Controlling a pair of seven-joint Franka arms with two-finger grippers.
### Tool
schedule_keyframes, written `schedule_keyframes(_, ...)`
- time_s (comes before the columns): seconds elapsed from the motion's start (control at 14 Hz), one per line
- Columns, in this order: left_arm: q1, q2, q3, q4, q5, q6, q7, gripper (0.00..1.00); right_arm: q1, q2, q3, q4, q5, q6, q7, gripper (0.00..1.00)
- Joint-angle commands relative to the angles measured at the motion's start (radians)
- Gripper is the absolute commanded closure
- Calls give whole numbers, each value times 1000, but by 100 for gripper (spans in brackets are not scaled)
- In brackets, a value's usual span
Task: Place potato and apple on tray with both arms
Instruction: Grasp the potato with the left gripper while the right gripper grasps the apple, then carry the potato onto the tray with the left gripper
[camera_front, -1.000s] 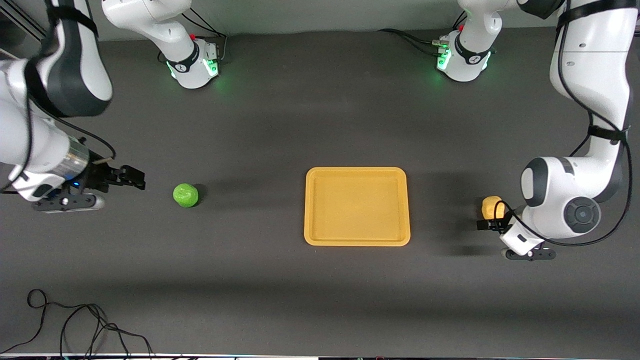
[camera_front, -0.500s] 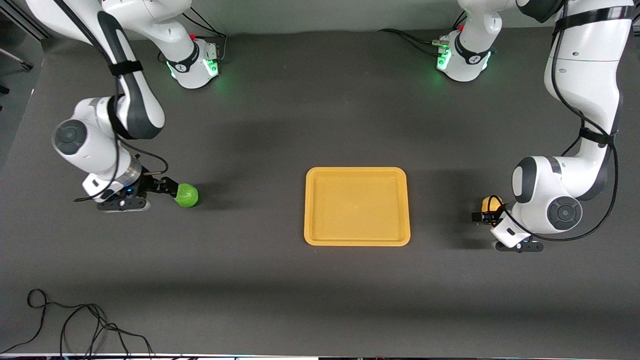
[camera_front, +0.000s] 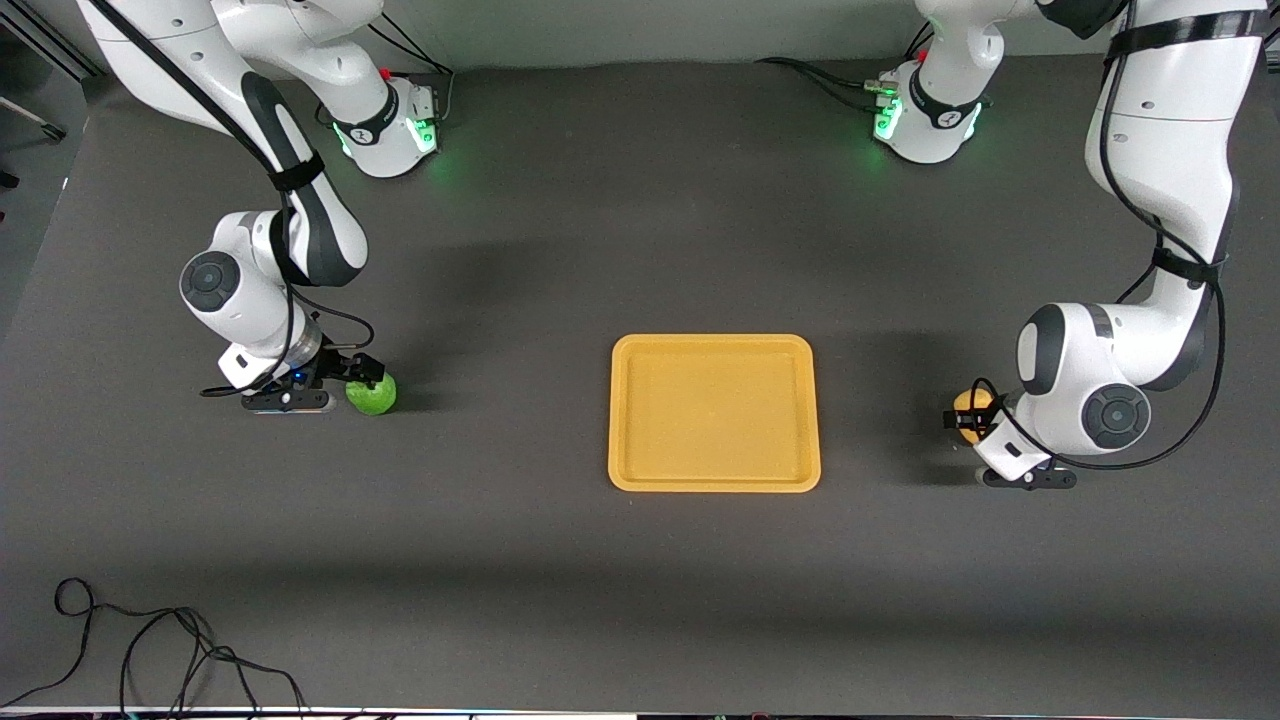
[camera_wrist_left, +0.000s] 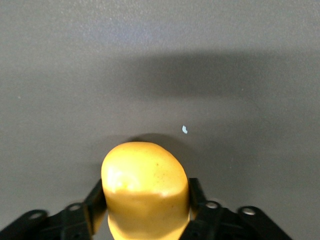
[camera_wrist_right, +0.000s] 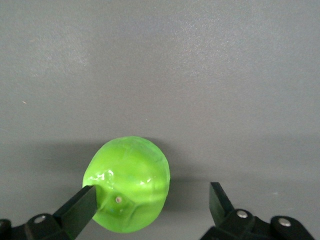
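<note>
Two claws, both low at the bench (camera_front: 640, 590). Left claw (camera_front: 966, 420): fingers (camera_wrist_left: 95, 200) pressed against both sides of the potato (camera_wrist_left: 145, 187), grasping it. Right claw (camera_wrist_right: 150, 202): released, fingers spread around the apple (camera_wrist_right: 127, 182), one touching it; tray (camera_front: 714, 484) well apart, between both claws.

We find no text, label, brand, number or sign that we can read in any of these views.
</note>
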Motion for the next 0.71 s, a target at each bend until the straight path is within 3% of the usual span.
schedule_keyframes(0.0,-21,-86,0,-42,11,-35,-27,67,9,1,9,4,60,24,-2,0)
schedule_keyframes(0.29,-195,-128,-4,91,-6,-175,-254,67,9,-5,11,4,62,26,-12,0)
schedule_keyframes(0.5,-318,-90,-35,159,-46,-148,-427,67,19,35,22,4,62,73,-11,1)
schedule_keyframes(0.64,-399,-9,-44,240,-49,-120,-523,67,18,56,22,4,68,75,-2,9)
